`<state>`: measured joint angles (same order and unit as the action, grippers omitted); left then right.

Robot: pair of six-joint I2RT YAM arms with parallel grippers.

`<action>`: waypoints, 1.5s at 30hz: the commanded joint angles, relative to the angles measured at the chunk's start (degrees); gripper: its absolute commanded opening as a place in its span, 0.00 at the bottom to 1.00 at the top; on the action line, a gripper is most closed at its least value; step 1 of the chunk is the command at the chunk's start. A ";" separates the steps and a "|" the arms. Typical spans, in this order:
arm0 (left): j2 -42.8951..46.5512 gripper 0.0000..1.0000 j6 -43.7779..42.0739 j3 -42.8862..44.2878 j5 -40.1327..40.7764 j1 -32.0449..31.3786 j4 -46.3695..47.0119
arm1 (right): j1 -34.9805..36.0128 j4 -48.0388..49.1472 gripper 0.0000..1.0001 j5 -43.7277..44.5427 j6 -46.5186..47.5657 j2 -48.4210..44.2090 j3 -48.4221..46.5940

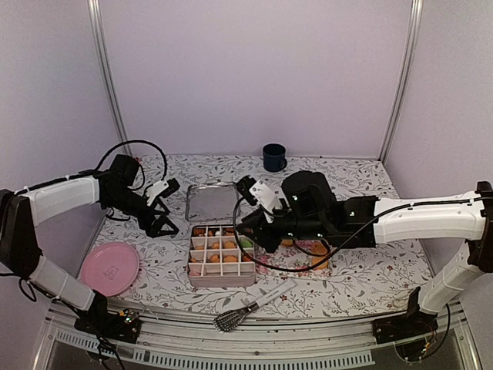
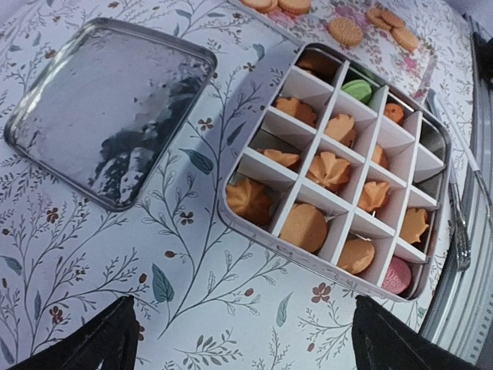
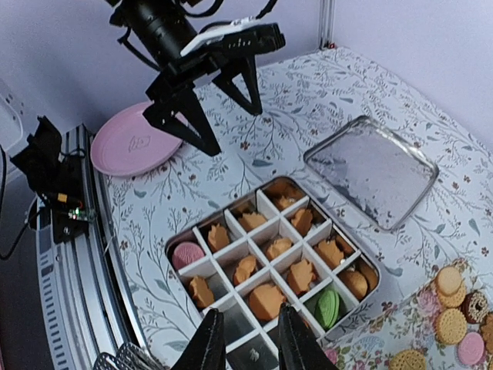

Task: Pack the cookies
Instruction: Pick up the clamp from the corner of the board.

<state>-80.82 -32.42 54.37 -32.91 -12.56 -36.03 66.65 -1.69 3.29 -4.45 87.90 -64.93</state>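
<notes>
A square tin box [image 1: 222, 258] with white dividers holds the cookies [image 3: 300, 276]: mostly orange-tan, with one green [image 3: 326, 307] and one pink [image 3: 187, 254]. More loose cookies [image 3: 451, 308] lie on a floral sheet to the box's right. My right gripper [image 3: 253, 347] hovers over the right side of the box [image 3: 273, 254]; its fingers stand a little apart with nothing between them, above an empty compartment. My left gripper [image 2: 243, 347] is wide open and empty above bare tablecloth, just left of the box [image 2: 331, 166]. In the top view it hangs [image 1: 160, 226] between the lid and the pink plate.
The tin lid [image 1: 212, 202] lies upside down behind the box. A pink plate [image 1: 110, 267] sits at the front left, a dark blue mug [image 1: 273, 157] at the back and a whisk [image 1: 246, 308] near the front edge. The right arm covers much of the floral sheet [image 1: 312, 253].
</notes>
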 commanded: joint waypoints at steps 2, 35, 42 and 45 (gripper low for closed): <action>-1.64 0.97 -1.54 -2.10 0.34 -2.77 0.42 | 2.03 -9.67 0.26 -5.51 1.49 -0.41 5.19; 1.73 0.99 -4.53 1.44 1.88 -3.10 -6.33 | 15.84 -4.98 0.21 30.40 32.57 10.75 14.68; -0.38 0.99 -6.17 4.95 -0.22 -3.18 -9.90 | 15.85 -5.85 0.00 30.66 33.77 8.21 13.52; -0.89 0.99 -7.89 7.84 -1.19 -3.26 -13.01 | 15.83 -8.60 0.00 30.66 34.30 5.71 12.41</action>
<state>-80.62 -37.54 58.33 -31.75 -15.33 -44.53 82.13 -9.06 32.45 28.86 98.00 -50.19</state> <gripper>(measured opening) 0.992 0.017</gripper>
